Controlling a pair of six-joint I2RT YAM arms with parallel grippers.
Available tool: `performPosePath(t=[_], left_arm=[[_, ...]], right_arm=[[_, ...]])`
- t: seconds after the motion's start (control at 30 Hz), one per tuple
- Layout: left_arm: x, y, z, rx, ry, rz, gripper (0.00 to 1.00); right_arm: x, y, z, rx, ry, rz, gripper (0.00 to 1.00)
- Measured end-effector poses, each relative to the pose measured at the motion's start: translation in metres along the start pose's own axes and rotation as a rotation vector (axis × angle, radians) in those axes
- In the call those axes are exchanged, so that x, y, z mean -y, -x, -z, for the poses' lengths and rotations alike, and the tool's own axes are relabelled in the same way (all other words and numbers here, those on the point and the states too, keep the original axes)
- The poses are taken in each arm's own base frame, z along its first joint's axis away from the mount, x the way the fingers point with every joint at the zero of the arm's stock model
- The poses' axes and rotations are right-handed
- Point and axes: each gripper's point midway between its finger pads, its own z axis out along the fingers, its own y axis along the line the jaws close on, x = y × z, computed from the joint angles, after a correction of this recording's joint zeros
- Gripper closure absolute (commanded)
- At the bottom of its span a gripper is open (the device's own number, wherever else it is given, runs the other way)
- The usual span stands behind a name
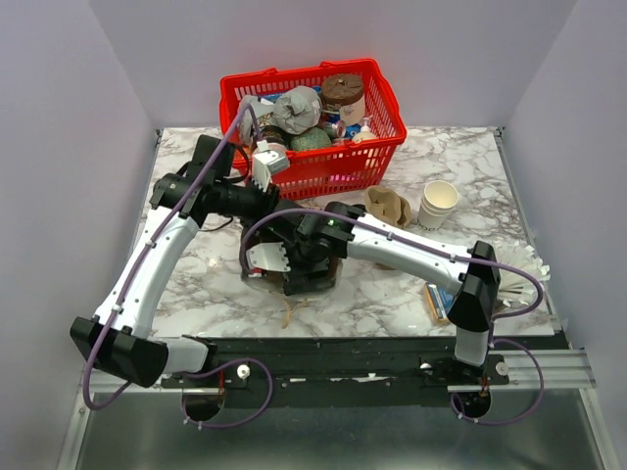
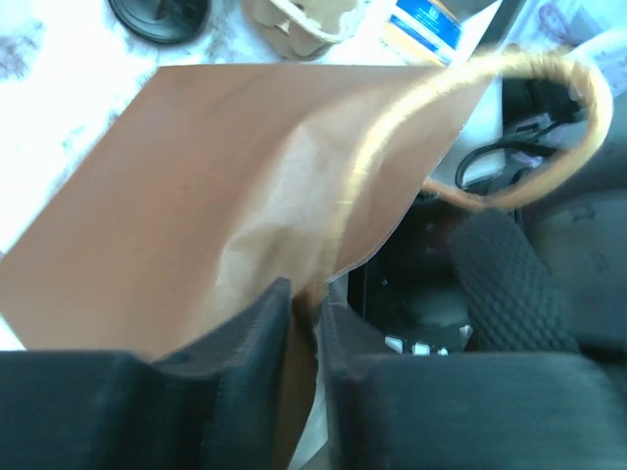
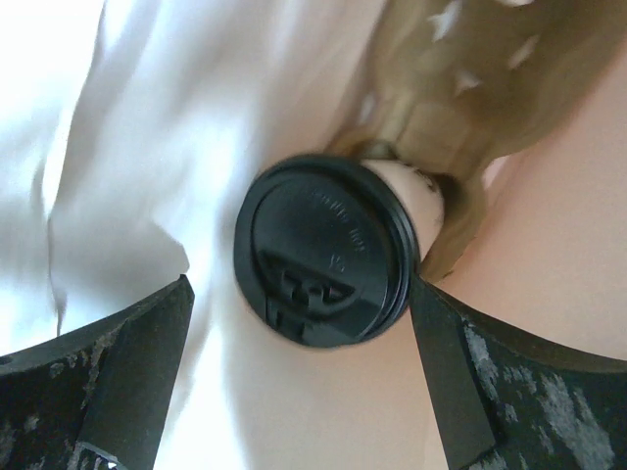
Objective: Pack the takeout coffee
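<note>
The takeout coffee (image 3: 323, 250), a white cup under a black dome lid, lies inside the brown paper bag (image 2: 225, 196), seen lid-on in the right wrist view. My right gripper (image 3: 302, 284) reaches into the bag and stands wide open around the lid. Its right finger (image 3: 446, 372) is almost at the lid's rim and the left finger is well apart. My left gripper (image 2: 307, 294) is at the bag's top edge, its jaws a narrow gap apart with the paper passing between them. The bag's twisted paper handle (image 2: 549, 117) loops above. In the top view both grippers meet over the bag (image 1: 294, 284).
A red basket (image 1: 382, 147) full of groceries stands at the back. A stack of lidless paper cups (image 1: 438, 204) and a cardboard cup carrier (image 1: 389, 206) sit to the right. A loose black lid (image 2: 157, 15) lies beyond the bag. A blue-and-white packet (image 1: 438, 302) lies near the right arm's base.
</note>
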Motion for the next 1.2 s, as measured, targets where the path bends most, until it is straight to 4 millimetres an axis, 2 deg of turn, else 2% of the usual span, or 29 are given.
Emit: performPosePath(t=[0.1, 0.2, 0.4, 0.73, 0.93, 1.1, 1.2], left_arm=[[-0.007, 0.009, -0.002, 0.008, -0.006, 0.014, 0.42], [-0.022, 0.009, -0.004, -0.017, 0.048, 0.019, 0.33], [-0.046, 0.026, -0.012, -0.015, 0.083, 0.037, 0.19], [-0.073, 0.063, -0.005, 0.11, 0.139, 0.079, 0.11], [-0.085, 0.096, 0.015, 0.262, 0.16, 0.089, 0.1], [-0.091, 0.113, 0.031, 0.345, 0.193, 0.08, 0.1], [-0.094, 0.121, 0.041, 0.388, 0.214, 0.068, 0.09]], right_arm=[[0.002, -0.002, -0.002, 0.004, 0.008, -0.018, 0.0], [0.016, -0.002, 0.002, 0.038, -0.013, -0.042, 0.0], [0.033, -0.009, 0.002, 0.055, -0.027, -0.067, 0.0], [0.068, -0.012, 0.003, 0.116, -0.075, -0.097, 0.0], [0.097, -0.009, 0.016, 0.197, -0.133, -0.108, 0.0], [0.113, -0.011, 0.019, 0.256, -0.153, -0.133, 0.0], [0.122, -0.019, 0.021, 0.281, -0.157, -0.177, 0.0]])
